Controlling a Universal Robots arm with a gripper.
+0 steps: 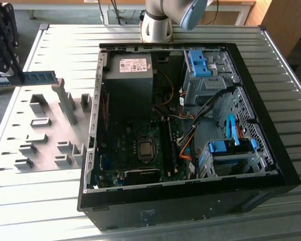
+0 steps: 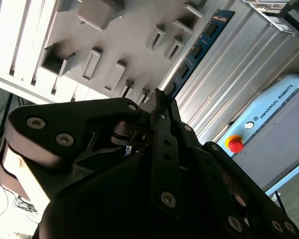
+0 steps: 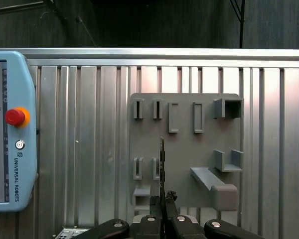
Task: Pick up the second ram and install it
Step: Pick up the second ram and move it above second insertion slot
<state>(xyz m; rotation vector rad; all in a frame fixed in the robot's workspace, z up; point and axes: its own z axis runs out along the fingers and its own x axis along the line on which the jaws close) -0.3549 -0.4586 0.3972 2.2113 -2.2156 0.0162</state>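
Exterior view, left to right: gripper [image 1: 20, 76] at the far left, jaws clamped around the middle of the ram [image 1: 39, 77]. The stick juts out level toward the exterior view's right, in the air over the far edge of the grey fixture plate [image 1: 52, 131], not in any pocket. Next is the open case [image 1: 190, 211], on its side with the board [image 1: 120, 145] exposed. The CPU socket [image 1: 145, 149] sits mid-board, with long dark slots [image 1: 166, 145] just to its right. Ram is well apart from the case.

Second wrist view: the fingers pinch the ram near its middle, and the strip runs away from them over the plate, chips showing. First wrist view: ram is edge-on, a thin line rising from the gripper, with the pendant [image 3: 10, 129] lying off to the side of the plate.

Handling, my read: light, thin, stiff — but fragile. Chips and the contact edge shouldn't be squeezed or scraped. Best held on the bare board margins or a short end. An end grip would leave a long lever, so the stick could tilt or slip in the pads if pushed.
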